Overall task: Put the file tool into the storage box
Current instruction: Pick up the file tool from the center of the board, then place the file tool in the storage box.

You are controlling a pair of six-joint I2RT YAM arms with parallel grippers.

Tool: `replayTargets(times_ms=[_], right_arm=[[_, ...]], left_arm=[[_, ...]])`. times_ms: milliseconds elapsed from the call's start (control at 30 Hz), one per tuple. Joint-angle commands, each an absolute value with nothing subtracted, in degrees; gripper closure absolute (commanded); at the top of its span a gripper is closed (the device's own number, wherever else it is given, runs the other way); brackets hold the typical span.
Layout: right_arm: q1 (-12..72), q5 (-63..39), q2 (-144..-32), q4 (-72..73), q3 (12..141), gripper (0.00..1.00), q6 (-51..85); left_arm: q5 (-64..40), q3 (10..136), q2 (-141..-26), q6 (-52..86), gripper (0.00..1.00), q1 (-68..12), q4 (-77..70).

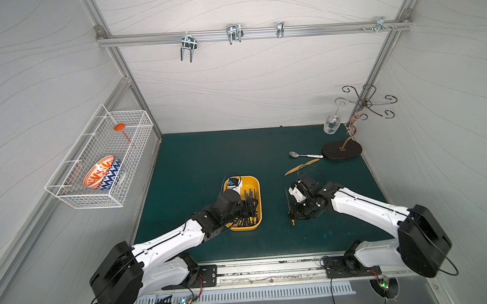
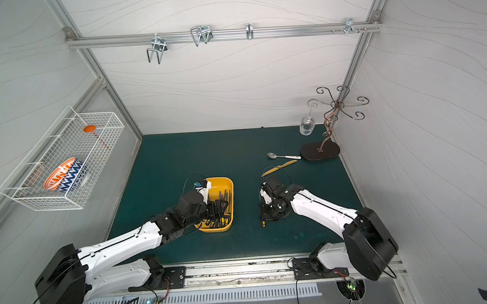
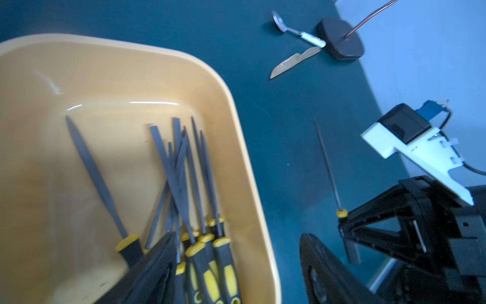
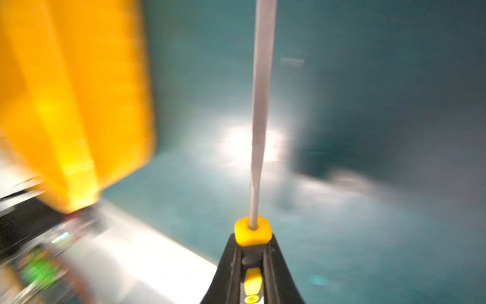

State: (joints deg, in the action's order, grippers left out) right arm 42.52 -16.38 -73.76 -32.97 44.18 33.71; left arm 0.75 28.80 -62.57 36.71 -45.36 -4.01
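The yellow storage box (image 1: 256, 183) (image 2: 230, 184) sits mid-mat with several black-and-yellow files (image 3: 200, 184) lying inside. My left gripper (image 1: 248, 206) (image 3: 238, 244) hangs open over the box's near end. Both fingers are over the box. A short way right of the box, my right gripper (image 1: 292, 213) (image 4: 252, 252) is shut on the handle of a file tool (image 1: 287, 197) (image 2: 263, 223) (image 4: 259, 105). The thin grey shaft (image 3: 327, 165) sticks out past the jaws, low over the mat. I cannot tell whether it touches the mat.
A metal spoon (image 1: 305, 155) and a wooden knife (image 1: 301, 166) lie at the back right beside a curly wire stand's black base (image 1: 341, 150). A glass (image 1: 331, 124) hangs from that stand. A white wire basket (image 1: 67, 193) holding a patterned bowl (image 1: 101, 173) hangs on the left wall.
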Motion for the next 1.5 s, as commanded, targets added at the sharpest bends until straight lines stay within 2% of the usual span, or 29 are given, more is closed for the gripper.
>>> replayTargets(times_ms=[0,233,433,500,567,633,700,733,800,933,967,1200,1467], right_arm=[[46.0,-23.5,-72.3,-27.3,45.4,0.83,36.5],[53.4,-25.8,-75.2,-22.4,49.8,0.83,37.4],[55.4,-25.0,-80.1,-20.5,55.2,0.83,37.6],[55.7,-24.8,-81.2,-20.6,57.2,0.82,37.6],[56.0,-24.9,-82.1,-20.9,58.9,0.82,37.5],[56.1,-24.9,-82.8,-21.3,60.2,0.82,37.0],[56.1,-24.3,-83.2,-22.1,61.0,0.81,36.7],[56.1,-24.0,-83.4,-22.4,61.3,0.81,36.6],[56.1,-23.6,-83.6,-22.7,61.5,0.79,36.4],[56.2,-21.7,-83.5,-23.5,61.5,0.62,36.5],[56.2,-21.4,-83.4,-23.5,61.4,0.61,36.5],[56.2,-20.3,-81.9,-22.3,59.5,0.60,36.4],[56.2,-18.4,-78.3,-20.6,54.7,0.60,36.5]], left_arm=[[-4.4,27.9,-61.3,37.0,0.21,-45.2,-12.8],[-8.1,26.7,-61.7,37.6,0.20,-45.2,-17.1],[-5.7,26.7,-60.8,36.8,0.20,-45.2,-15.6],[-5.5,26.7,-60.7,36.8,0.21,-45.2,-15.2],[-5.7,26.7,-60.9,37.0,0.26,-45.2,-15.1],[-6.3,27.2,-61.4,37.2,0.63,-45.2,-14.6],[-6.5,27.7,-61.9,37.0,0.95,-45.2,-13.9],[-6.5,27.8,-61.9,36.8,1.00,-45.2,-13.6],[-5.7,27.8,-61.9,36.7,1.00,-45.2,-13.1],[-0.7,27.7,-61.3,36.0,1.00,-45.2,-10.6],[1.4,27.8,-61.1,35.9,1.00,-45.2,-9.4],[14.7,28.5,-62.6,36.6,1.00,-44.8,-3.0],[16.4,32.4,-70.3,35.6,1.00,-44.5,-1.8]])
